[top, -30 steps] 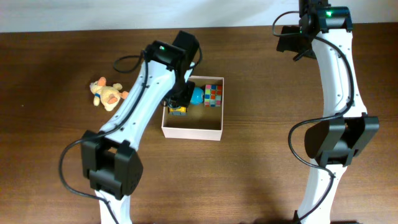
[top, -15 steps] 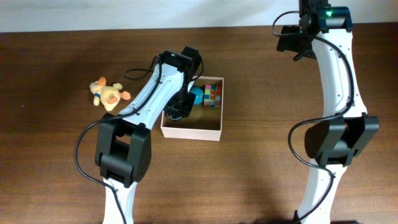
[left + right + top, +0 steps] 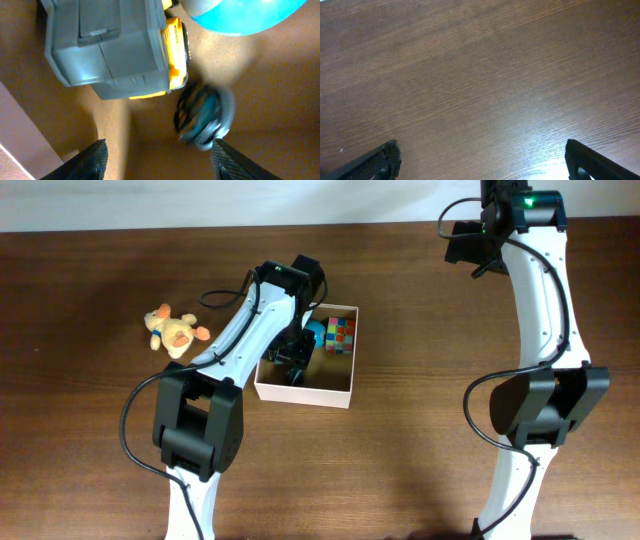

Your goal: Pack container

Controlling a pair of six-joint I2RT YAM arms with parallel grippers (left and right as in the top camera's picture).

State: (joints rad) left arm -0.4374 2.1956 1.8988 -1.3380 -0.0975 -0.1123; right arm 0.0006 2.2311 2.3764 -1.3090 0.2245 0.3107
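The container (image 3: 303,393) is a shallow white-walled cardboard box with a tan inside, at the table's middle. In it lie a multicoloured cube (image 3: 340,335), a blue ball (image 3: 316,333) and a grey and yellow toy truck (image 3: 115,45). A small blurred teal and grey object (image 3: 204,116) shows on the box floor (image 3: 150,150) beside the truck in the left wrist view. My left gripper (image 3: 292,363) is open inside the box, its fingers (image 3: 157,160) empty. A plush duck (image 3: 172,331) lies on the table left of the box. My right gripper (image 3: 482,160) is open over bare table at the far right.
The dark wooden table (image 3: 420,450) spreads around the box. The right arm (image 3: 540,300) stands along the right side. The left arm (image 3: 235,340) reaches from the front over the box's left wall.
The left gripper went down into the box and let go of the small teal and grey object. The box shifted slightly toward the front left. The right arm has not moved.
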